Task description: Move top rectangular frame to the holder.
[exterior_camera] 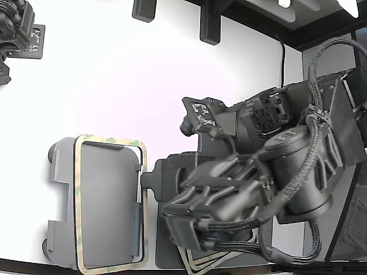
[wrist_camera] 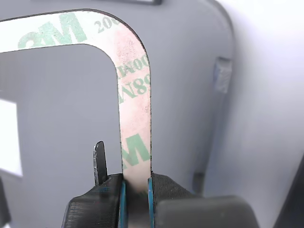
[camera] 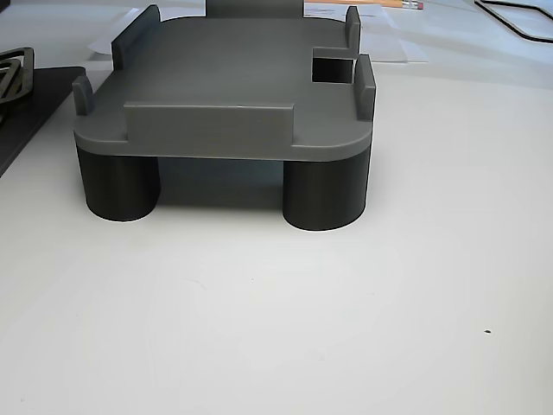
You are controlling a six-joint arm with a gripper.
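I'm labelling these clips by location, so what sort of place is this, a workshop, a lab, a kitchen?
Most likely a robotics lab or assembly test bench: a bare white table, a grey fixture plate on round feet, and a cabled robot hand gripping an adhesive-backed frame.

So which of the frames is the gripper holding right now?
The top rectangular frame over the holder, pinched in the jaws; the other frames lie stacked beneath the arm.

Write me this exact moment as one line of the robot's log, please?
phase: placing | gripper: shut on frame | frame: over holder, seating not confirmed | spare frames: on dark pad under arm
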